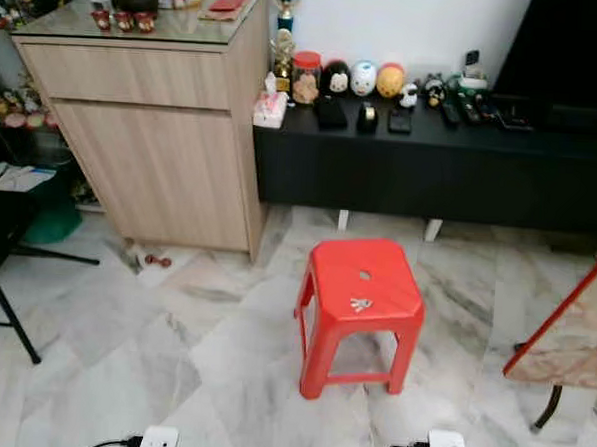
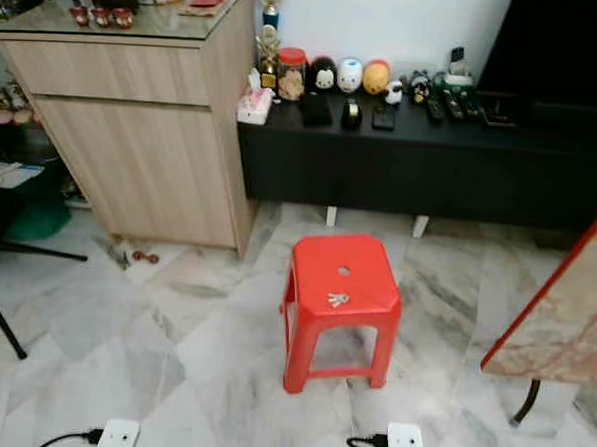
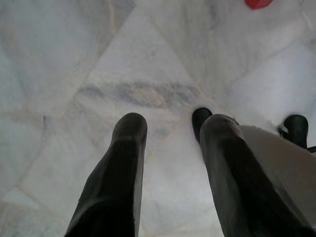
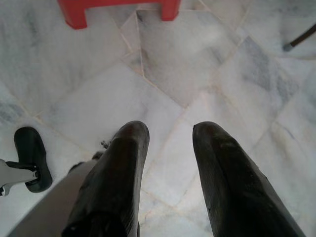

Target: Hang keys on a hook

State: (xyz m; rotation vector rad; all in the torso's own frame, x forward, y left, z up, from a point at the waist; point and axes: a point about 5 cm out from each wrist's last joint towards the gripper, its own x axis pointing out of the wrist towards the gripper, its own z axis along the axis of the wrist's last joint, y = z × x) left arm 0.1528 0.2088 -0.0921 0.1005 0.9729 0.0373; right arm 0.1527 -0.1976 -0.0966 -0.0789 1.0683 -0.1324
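**Fingers apart and empty, keys waiting on the stool**

Both pairs of fingers hang spread with nothing between them: the left gripper [image 3: 168,123] and the right gripper [image 4: 170,131] each point down at bare marble floor [image 1: 171,357].

Across the upper frame run the wooden cabinet [image 1: 152,146] at left and the long black desk [image 1: 432,160] carrying figurines and remotes. Below them, centre frame, stands the red stool [image 1: 360,297]. On its seat, toward the lower edge, lie the keys [image 1: 360,305], a small pale bunch. They are too small to tell their long axis or heading.

Judged from this, the task has barely begun: the keys are not yet picked up, and no hook can be made out. Approach, grasp and hanging all remain.
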